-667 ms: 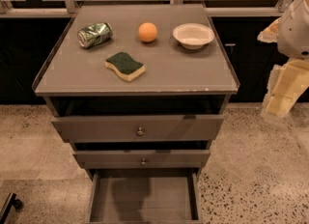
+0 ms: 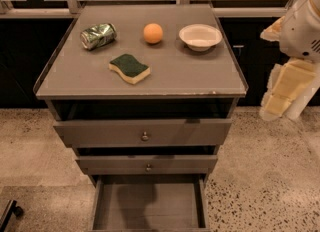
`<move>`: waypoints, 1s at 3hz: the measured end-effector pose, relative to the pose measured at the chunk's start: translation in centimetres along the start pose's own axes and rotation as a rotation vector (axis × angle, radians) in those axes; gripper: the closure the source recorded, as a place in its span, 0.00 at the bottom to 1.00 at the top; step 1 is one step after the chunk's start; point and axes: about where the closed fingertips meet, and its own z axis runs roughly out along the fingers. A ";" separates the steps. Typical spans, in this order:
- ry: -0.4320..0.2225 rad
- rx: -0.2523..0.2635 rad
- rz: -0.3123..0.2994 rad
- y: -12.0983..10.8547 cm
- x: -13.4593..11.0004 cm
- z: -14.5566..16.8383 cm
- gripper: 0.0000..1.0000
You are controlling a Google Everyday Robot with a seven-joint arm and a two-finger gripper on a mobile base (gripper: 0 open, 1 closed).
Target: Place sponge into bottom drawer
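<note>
The sponge (image 2: 129,68), dark green on top with pale yellow foam below, lies on the grey cabinet top (image 2: 200,76), front of centre and slightly left. The bottom drawer (image 2: 150,206) is pulled out at the cabinet's foot, a shallow grey tray with nothing in it. My gripper (image 2: 280,98) hangs off the cabinet's right side, above the level of the top. It is well clear of the sponge and holds nothing.
A crushed green can (image 2: 98,36), an orange ball (image 2: 153,33) and a white bowl (image 2: 200,36) stand in a row behind the sponge. Two upper drawers with round knobs (image 2: 145,136) are partly out. Speckled floor lies all around, with dark cabinets behind.
My gripper has shifted slightly to the left, toward the cabinet. The sponge and the other objects have not moved.
</note>
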 end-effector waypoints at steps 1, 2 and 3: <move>-0.123 0.010 0.004 -3.0 -3.6 2.9 0.00; -0.256 -0.020 -0.010 -6.2 -8.4 6.3 0.00; -0.256 -0.018 -0.009 -6.1 -8.4 6.2 0.00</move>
